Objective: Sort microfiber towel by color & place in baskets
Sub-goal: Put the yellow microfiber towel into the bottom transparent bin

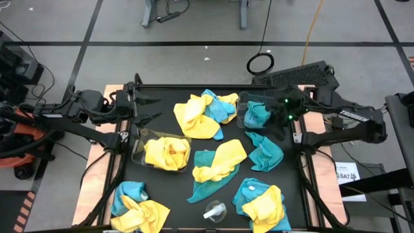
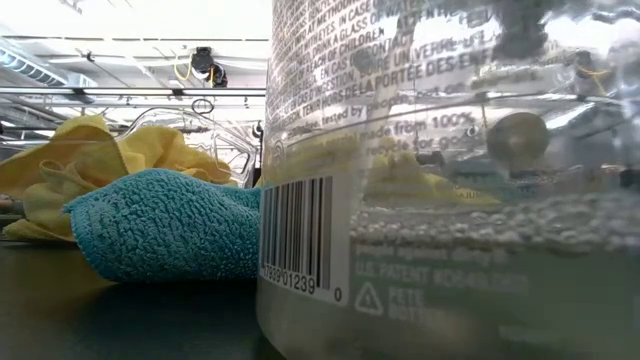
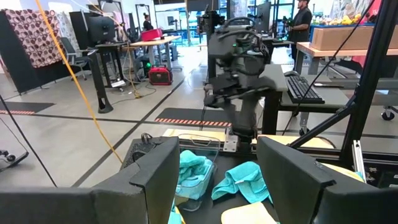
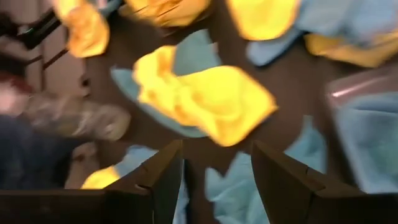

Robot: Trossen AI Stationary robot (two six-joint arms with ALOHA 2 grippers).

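Note:
Yellow and teal microfiber towels lie in heaps on the black table: one at the far middle [image 1: 204,113], a yellow one on a teal one at the centre [image 1: 220,162], a teal one [image 1: 265,152] to the right, and heaps at the near left [image 1: 136,207] and near right [image 1: 262,204]. A clear basket [image 1: 138,150] on the left holds yellow towels. Another basket [image 1: 242,110] at the far right holds a teal towel [image 1: 257,115]. My left gripper [image 1: 154,109] stands open and level at the far left, with nothing between its fingers. My right gripper [image 4: 217,155] is open above the table beside the right basket, slanting down.
A small clear plastic piece [image 1: 215,210] lies near the front edge. It fills most of the low view [image 2: 450,200], with a teal towel [image 2: 165,225] beside it. Wooden strips and frame bars border the table on both sides.

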